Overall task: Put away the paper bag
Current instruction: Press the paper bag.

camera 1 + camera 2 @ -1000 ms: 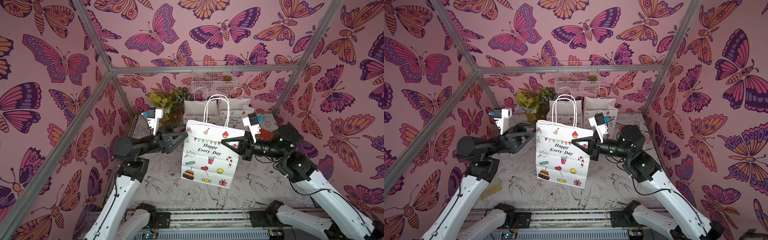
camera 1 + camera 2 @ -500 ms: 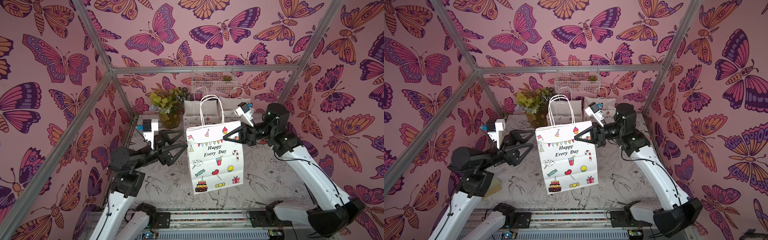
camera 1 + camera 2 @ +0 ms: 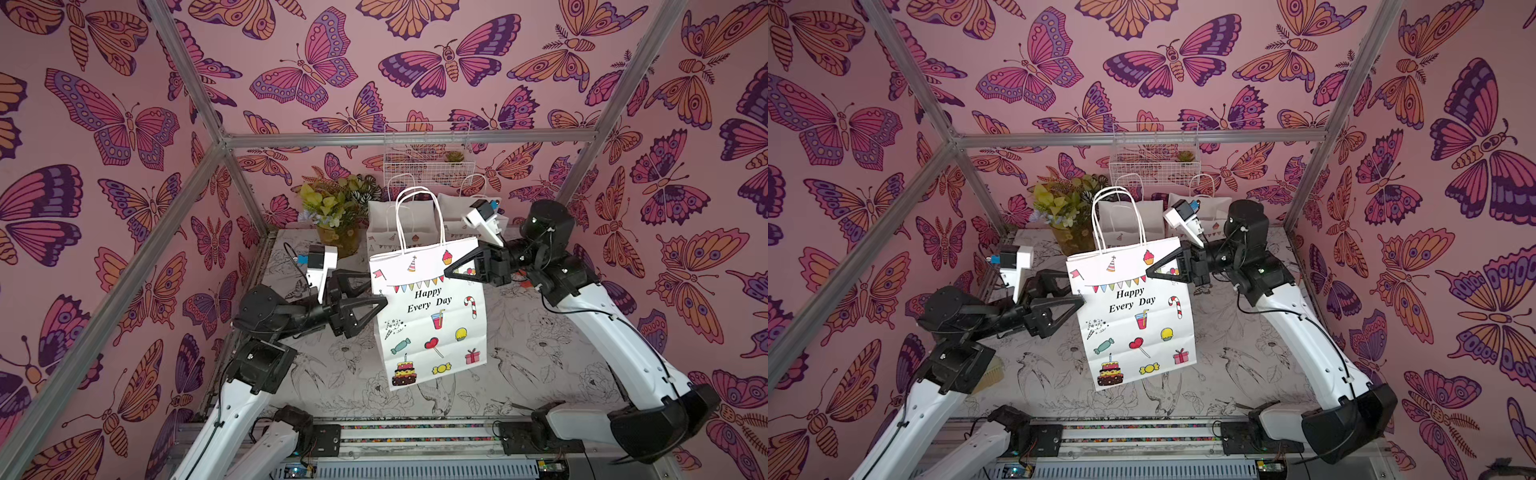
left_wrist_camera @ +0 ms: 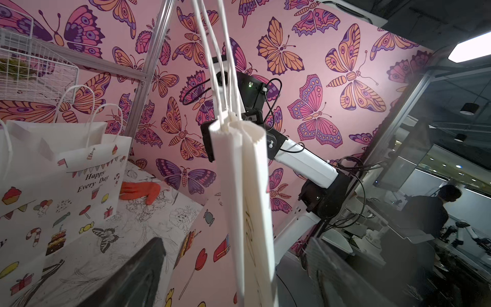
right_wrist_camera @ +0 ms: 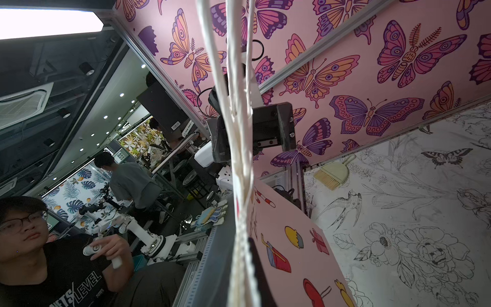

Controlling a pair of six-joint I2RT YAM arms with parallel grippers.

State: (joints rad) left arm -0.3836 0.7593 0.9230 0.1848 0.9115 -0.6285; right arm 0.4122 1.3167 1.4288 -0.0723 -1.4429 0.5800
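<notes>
The paper bag (image 3: 430, 320), white with "Happy Every Day" and party drawings, hangs in the air above the table, slightly tilted, in both top views (image 3: 1133, 320). My right gripper (image 3: 448, 272) is shut on its upper right edge, also seen in a top view (image 3: 1148, 275). The right wrist view has the bag (image 5: 289, 239) edge-on and its handles running up from my right gripper (image 5: 239, 279). My left gripper (image 3: 376, 293) is open at the bag's left edge (image 3: 1077, 291). In the left wrist view the bag (image 4: 255, 199) stands between the spread fingers of my left gripper (image 4: 236, 279).
Two other white bags (image 3: 399, 218) (image 3: 465, 208) stand at the back wall, beside a potted plant (image 3: 336, 216) and below a wire basket (image 3: 428, 153). An orange glove-like thing (image 4: 140, 190) lies at the right, a small brush (image 5: 332, 175) at the left edge.
The right arm has turned the bag a little in the air. The left gripper moved down a little at the bag's left edge, open throughout.
</notes>
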